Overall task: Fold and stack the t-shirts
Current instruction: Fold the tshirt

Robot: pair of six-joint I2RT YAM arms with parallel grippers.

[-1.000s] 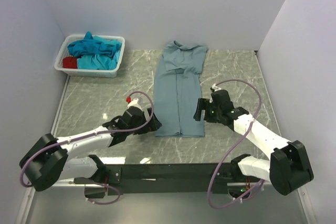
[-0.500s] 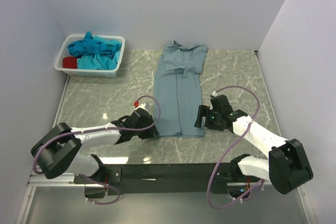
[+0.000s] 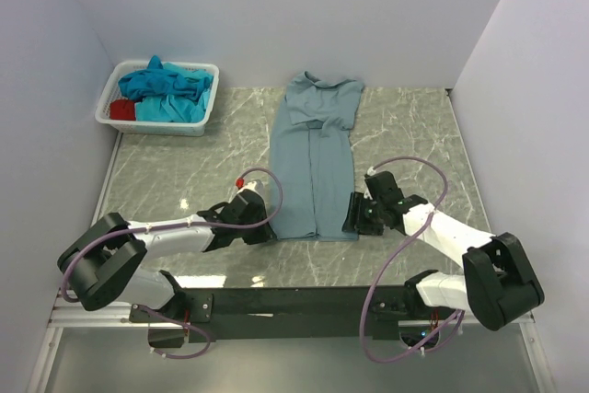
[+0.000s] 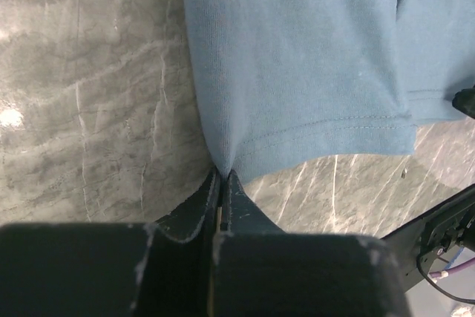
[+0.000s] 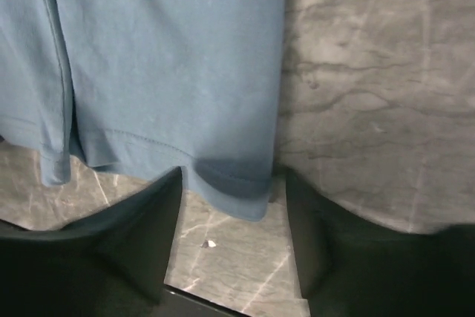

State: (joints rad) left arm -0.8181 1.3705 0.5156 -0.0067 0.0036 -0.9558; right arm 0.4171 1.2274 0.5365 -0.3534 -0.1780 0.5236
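Where the left jaws are clenched on the near left hem corner of the grey-blue t-shirt (image 4: 297,57), the right jaws stand apart, straddling its near right corner without gripping. The shirt lies flat on the counter (image 3: 166,181), sides folded in. The step in hand appears to be straightening the shirt: close the right jaws, then pull both corners away from the collar. In the basket (image 3: 106,109) off its far left, you cannot count the heaped shirts (image 3: 166,85).

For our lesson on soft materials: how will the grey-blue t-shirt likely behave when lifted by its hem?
Probably floppy: the grey-blue t-shirt puckers where the left tool pinches its corner. Likely light, since the thin cloth lies flat. Its folded-in sides may fall open.
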